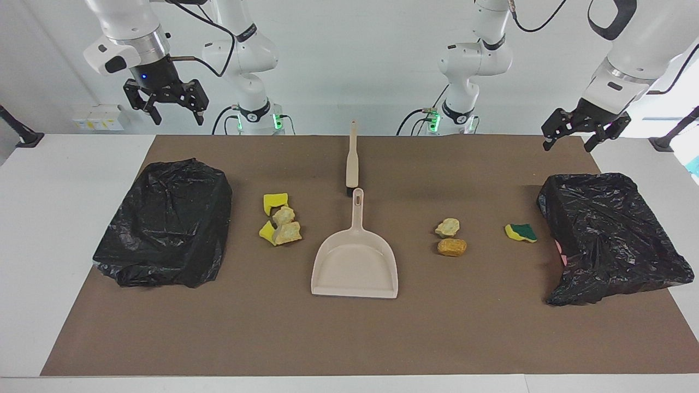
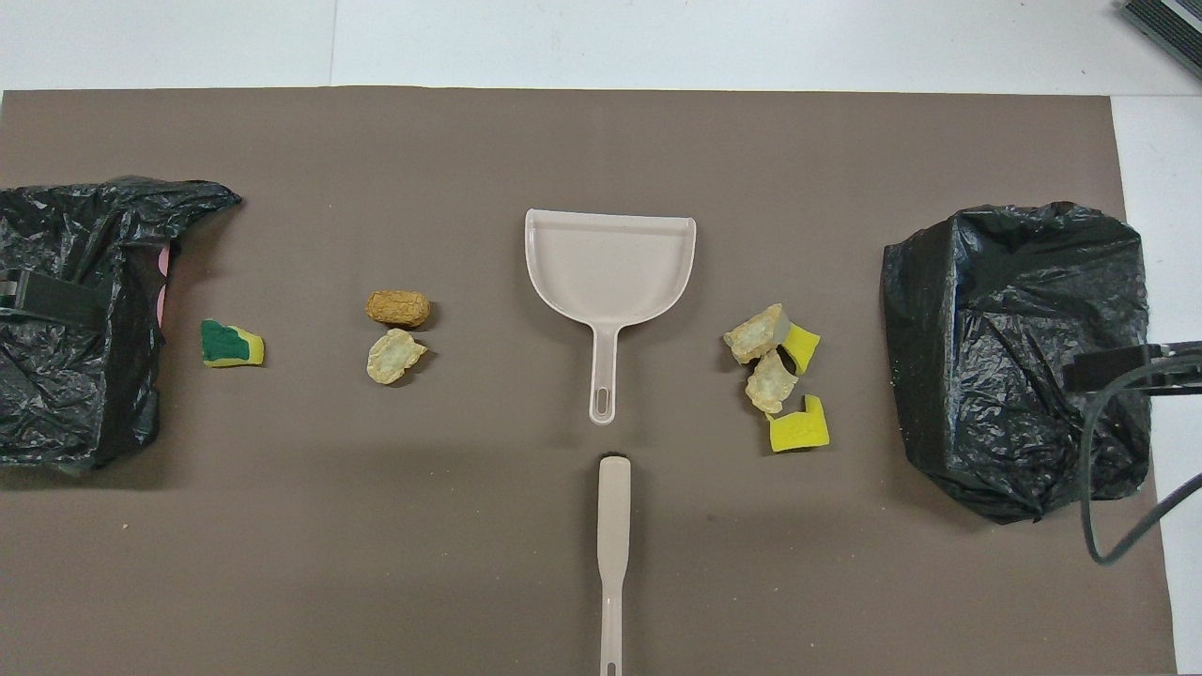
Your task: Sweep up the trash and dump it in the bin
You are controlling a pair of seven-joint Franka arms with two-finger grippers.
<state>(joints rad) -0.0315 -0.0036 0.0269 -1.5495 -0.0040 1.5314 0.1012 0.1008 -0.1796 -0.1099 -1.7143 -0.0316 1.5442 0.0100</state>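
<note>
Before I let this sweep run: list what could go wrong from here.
1. The trash is split: a cluster toward the right arm's end, two chunks and a yellow-and-green sponge toward the left arm's end; one sweep may miss some.
2. The dustpan lies loose and could slide when pushed against.
3. The bins' slack black liners may catch dumped scraps.

Nothing readable here tbh: no text, labels, brand names or numbers that I can make out on anything in either view.
</note>
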